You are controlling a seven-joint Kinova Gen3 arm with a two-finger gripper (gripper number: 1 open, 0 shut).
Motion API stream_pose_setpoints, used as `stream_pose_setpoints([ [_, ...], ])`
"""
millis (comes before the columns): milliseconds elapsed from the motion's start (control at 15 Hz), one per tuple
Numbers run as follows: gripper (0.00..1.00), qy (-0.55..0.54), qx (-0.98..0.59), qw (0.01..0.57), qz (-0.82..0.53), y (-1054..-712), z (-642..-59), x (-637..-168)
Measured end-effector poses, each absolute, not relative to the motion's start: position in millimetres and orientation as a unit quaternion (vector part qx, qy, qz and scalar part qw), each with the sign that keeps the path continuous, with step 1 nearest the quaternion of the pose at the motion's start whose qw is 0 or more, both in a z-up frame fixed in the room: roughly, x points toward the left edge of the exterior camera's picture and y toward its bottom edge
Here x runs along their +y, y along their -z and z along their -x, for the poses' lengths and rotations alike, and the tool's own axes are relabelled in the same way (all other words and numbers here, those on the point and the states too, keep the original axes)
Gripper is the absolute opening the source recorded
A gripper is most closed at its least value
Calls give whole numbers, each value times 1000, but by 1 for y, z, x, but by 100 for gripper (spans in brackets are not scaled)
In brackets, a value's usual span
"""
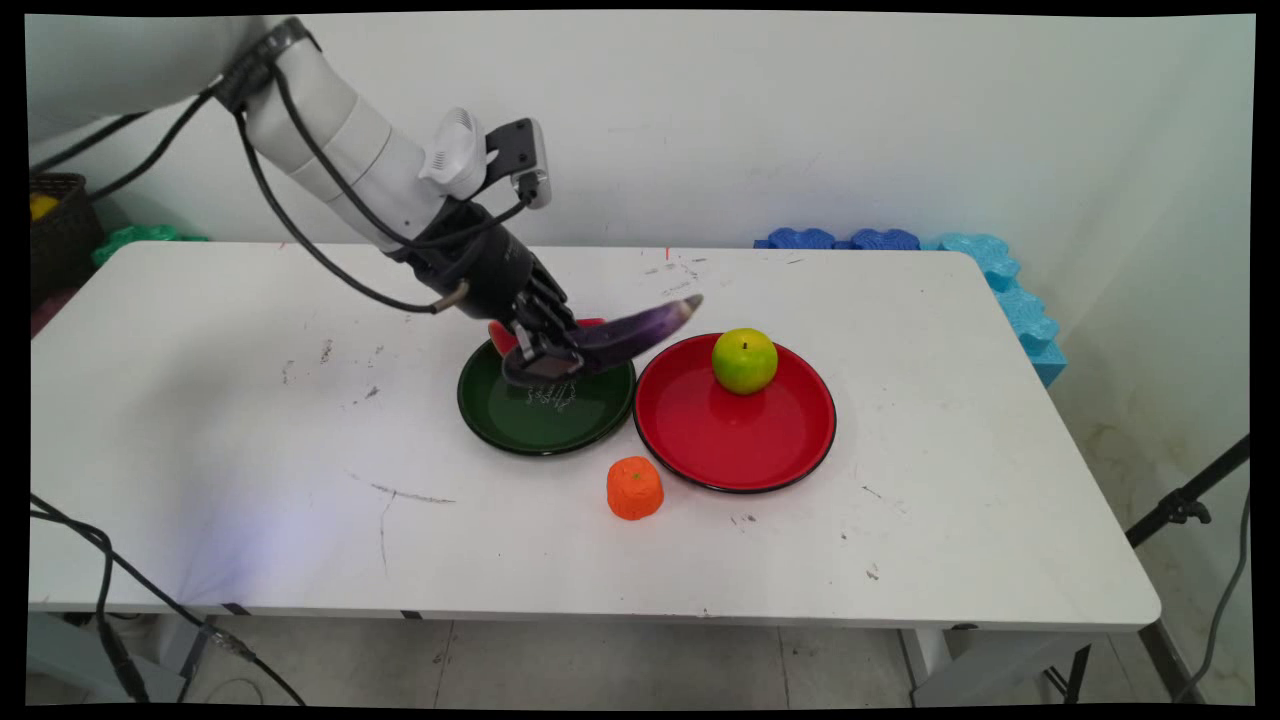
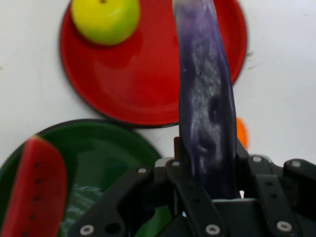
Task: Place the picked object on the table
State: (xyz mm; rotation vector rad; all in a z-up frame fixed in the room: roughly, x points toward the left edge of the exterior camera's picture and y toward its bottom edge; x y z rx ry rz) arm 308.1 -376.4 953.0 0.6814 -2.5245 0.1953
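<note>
My black gripper (image 1: 548,352) is shut on a purple eggplant (image 1: 640,326) and holds it well above the green plate (image 1: 545,420). The eggplant's tip points right toward the red plate (image 1: 735,440). In the hand view the eggplant (image 2: 205,98) runs up from between the fingers across the red plate (image 2: 133,84). A watermelon slice (image 2: 34,192) lies on the green plate (image 2: 113,153); in the main view the watermelon slice (image 1: 505,335) is mostly hidden behind the hand. A green-yellow apple (image 1: 744,360) rests on the red plate's far side, also the apple (image 2: 104,19) in the hand view.
An orange toy fruit (image 1: 634,488) sits on the table in front of the two plates. Blue foam pieces (image 1: 900,242) line the table's back right edge. A dark basket (image 1: 62,235) stands at the far left.
</note>
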Motion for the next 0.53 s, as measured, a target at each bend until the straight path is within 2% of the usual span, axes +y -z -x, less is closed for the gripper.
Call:
stream_pose_setpoints([
  [267,0,-61,-932,263,-242,-954,-285,-349],
  [533,0,-46,-937,254,-234,-930,-262,-324],
])
